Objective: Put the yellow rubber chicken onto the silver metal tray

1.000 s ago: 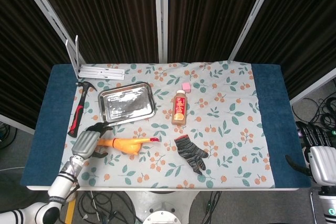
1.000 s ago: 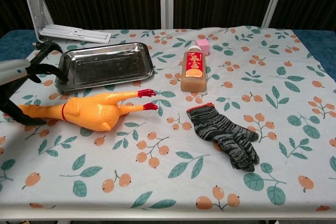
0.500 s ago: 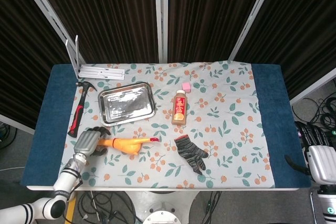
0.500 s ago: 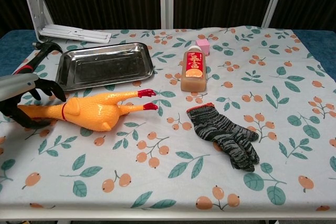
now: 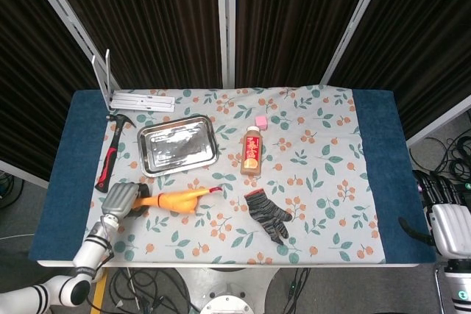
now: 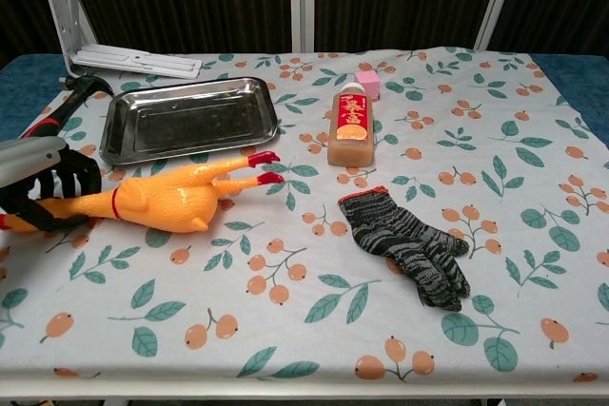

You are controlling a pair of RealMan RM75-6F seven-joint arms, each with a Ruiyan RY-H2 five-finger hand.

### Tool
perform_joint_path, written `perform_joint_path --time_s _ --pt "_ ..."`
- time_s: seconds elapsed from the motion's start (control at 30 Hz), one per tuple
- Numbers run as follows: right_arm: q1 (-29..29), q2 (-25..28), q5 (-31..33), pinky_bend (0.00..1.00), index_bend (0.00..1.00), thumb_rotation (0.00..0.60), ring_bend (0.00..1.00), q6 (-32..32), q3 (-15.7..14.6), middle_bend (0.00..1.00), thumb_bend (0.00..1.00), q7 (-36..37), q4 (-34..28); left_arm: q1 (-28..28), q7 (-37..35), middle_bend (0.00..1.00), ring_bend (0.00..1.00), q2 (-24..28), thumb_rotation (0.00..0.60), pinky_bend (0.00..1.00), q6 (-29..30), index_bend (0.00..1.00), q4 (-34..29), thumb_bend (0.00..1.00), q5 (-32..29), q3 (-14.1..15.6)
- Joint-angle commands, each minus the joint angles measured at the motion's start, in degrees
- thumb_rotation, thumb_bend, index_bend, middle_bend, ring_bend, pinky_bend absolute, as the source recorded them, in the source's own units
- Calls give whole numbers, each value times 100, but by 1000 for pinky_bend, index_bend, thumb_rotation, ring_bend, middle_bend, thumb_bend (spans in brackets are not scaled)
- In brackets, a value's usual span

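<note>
The yellow rubber chicken [image 5: 176, 200] [image 6: 157, 202] lies on the flowered cloth at the front left, its red feet pointing right and slightly raised. My left hand [image 5: 121, 200] [image 6: 43, 183] grips its head and neck end, black fingers curled around it. The silver metal tray [image 5: 177, 145] [image 6: 186, 119] sits empty just behind the chicken. My right hand [image 5: 449, 211] hangs off the table's right edge, away from everything; whether its fingers are apart is not shown clearly.
A red-handled hammer [image 5: 109, 163] lies left of the tray. A juice bottle [image 5: 252, 151] [image 6: 350, 127] and pink block [image 5: 260, 120] stand right of the tray. A grey knit glove [image 5: 268, 215] [image 6: 409, 244] lies front centre. A white metal bracket [image 5: 132, 97] sits back left.
My left hand's fingers have closed around the chicken's neck end. The chicken has shifted slightly left and its feet have tilted up.
</note>
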Motion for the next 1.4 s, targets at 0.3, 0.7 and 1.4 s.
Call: perform_joint_path --time_s 0.3,0.7,1.4 --pt "-27 60 -95 59 0 600 0 41 -47 87 166 -2 -126 152 -1910 716 635 541 600 700 562 710 16 475 1295 307" --pt "758 544 -888 59 0 600 0 -547 153 89 89 -261 -1025 -371 -2769 733 646 1290 600 702 607 719 -1054 513 2062 191" --pt "3659 -1033 1741 84 73 600 0 -3173 1338 202 0 -4066 -2077 -1395 -1657 756 681 1715 600 717 -684 741 -2470 564 409 -703"
